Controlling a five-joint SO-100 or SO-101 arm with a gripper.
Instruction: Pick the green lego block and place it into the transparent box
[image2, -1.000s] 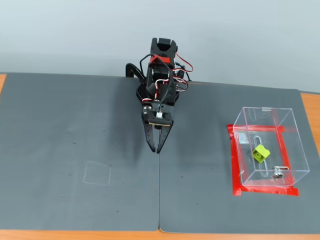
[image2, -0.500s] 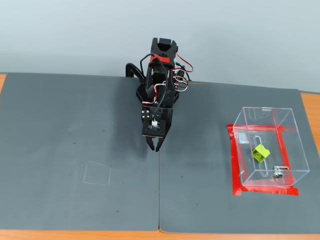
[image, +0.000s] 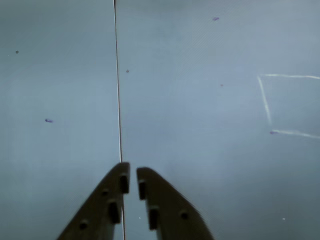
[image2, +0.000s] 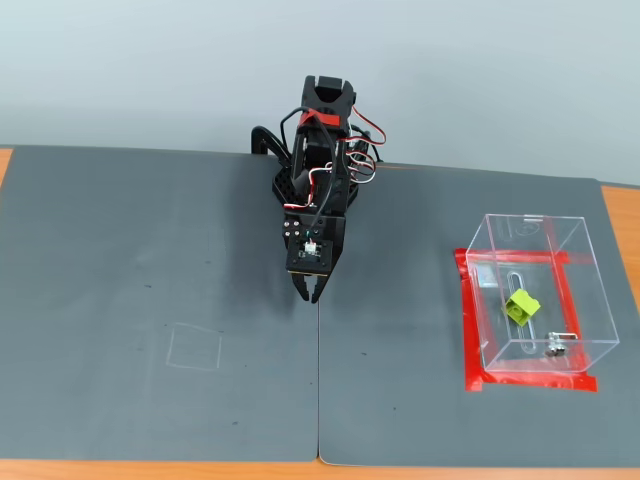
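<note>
Fixed view: black arm (image2: 318, 170) rising from the far edge of the dark grey mat (image2: 150, 260), folded forward and down, with red and white wires looped around its upper joints. Gripper (image2: 311, 293) pointing down at the mat near the seam (image2: 319, 390) between the two mat halves, fingers drawn almost together, nothing between them. Green lego block (image2: 521, 306) lying tilted inside the transparent box (image2: 580, 270), on its floor, close to the slot (image2: 520, 285) in the base. Small metal fitting (image2: 553, 345) nearer the front wall of the box, apart from the block. Red tape (image2: 467, 330) framing the box on the mat at the right side of the view, well apart from the gripper. Faint chalk square (image2: 194, 347) drawn on the left mat half, nothing inside it. Orange-brown table (image2: 620, 215) showing at the right edge and along the bottom.

Wrist view: two dark fingers (image: 102, 205) entering from the bottom edge, tips nearly touching, only a thin gap left at the gripper (image: 132, 175), holding nothing. Mat seam (image: 117, 85) running straight up from between the fingertips. Part of the chalk square (image: 265, 100) visible at the right edge. Few small specks scattered on the mat. Block and box outside this view.
</note>
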